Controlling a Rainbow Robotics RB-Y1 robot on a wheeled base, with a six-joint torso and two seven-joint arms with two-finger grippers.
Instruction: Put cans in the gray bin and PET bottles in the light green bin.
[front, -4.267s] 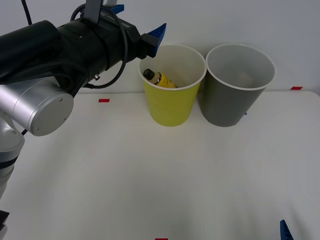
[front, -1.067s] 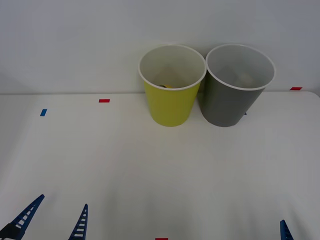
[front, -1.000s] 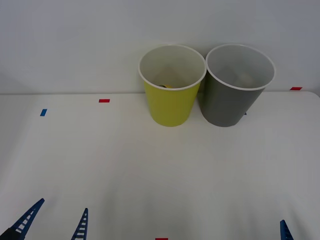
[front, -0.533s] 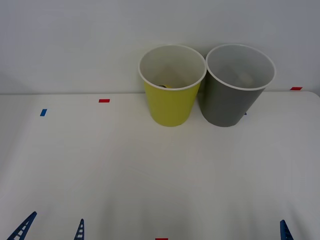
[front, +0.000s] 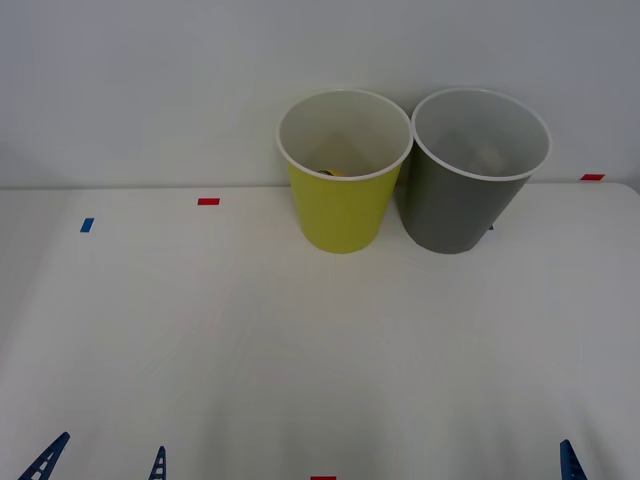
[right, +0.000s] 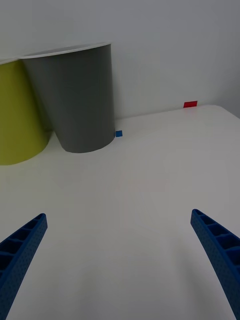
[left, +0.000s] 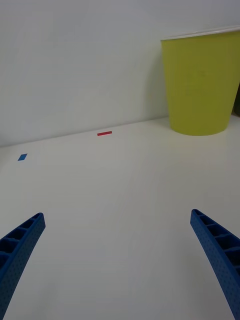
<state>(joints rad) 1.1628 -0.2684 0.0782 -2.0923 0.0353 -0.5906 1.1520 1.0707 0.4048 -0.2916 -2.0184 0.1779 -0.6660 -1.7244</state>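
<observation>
The light green bin (front: 344, 205) and the gray bin (front: 462, 205) stand side by side, touching, at the table's far edge. Deep inside the light green bin a sliver of the yellow PET bottle (front: 332, 172) shows above the near rim; the rest is hidden. Cans are out of view. My left gripper (front: 102, 464) is open and holds nothing at the near left edge, far from the bins. My right gripper (right: 120, 265) is open and holds nothing too, its fingertip (front: 567, 460) at the near right edge. The gray bin (right: 77, 100) and the light green bin (left: 202, 82) stand ahead of the wrists.
Small red tape marks (front: 208, 201) (front: 592, 177) and a blue mark (front: 87, 225) lie on the white table (front: 320, 340). A plain white wall rises right behind the bins.
Earlier my left arm was over the light green bin with the bottle lying in its mouth. The arm has since pulled back, and its fingertips sank toward the near edge.
</observation>
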